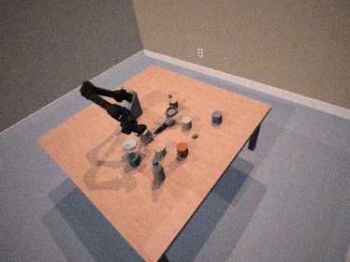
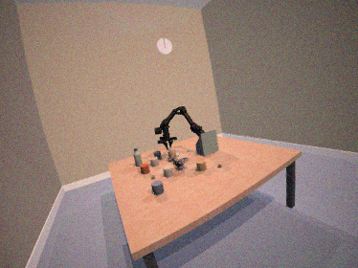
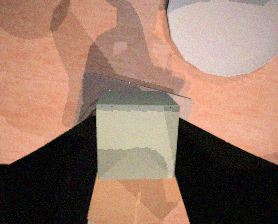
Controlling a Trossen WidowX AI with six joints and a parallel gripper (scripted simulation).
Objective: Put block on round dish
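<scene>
- The claw (image 3: 136,150) is closed on a pale green block (image 3: 136,142), held just above the wooden counter (image 3: 40,115); the dark fingers show as black wedges on both sides of the block in the wrist view.
- The round dish (image 3: 225,35) — pale grey-blue — lies on the counter at the upper right of the wrist view, near the block but not under it. In the top view the dish (image 1: 130,144) sits just near-left of the claw (image 1: 142,132).
- The small balance (image 1: 165,121) stretches away to the right of the claw in the top view, with one cup (image 1: 173,101) at its far end.
- Several other things crowd the near side of the dish: a dark blue cylinder (image 1: 134,158), a tan cylinder (image 1: 160,150), a red-topped cylinder (image 1: 182,150) and a bottle with a blue cap (image 1: 157,171).
- A pale cylinder (image 1: 186,123) stands right of the balance, and a grey-blue cylinder (image 1: 216,117) stands well apart, farther right.
- A grey wedge-shaped box (image 1: 134,104) stands at the arm's base, far-left of the claw.
- Open counter surface spreads to the left of the dish and across the whole near corner — the counter's edges are well apart from the claw on every side.
</scene>
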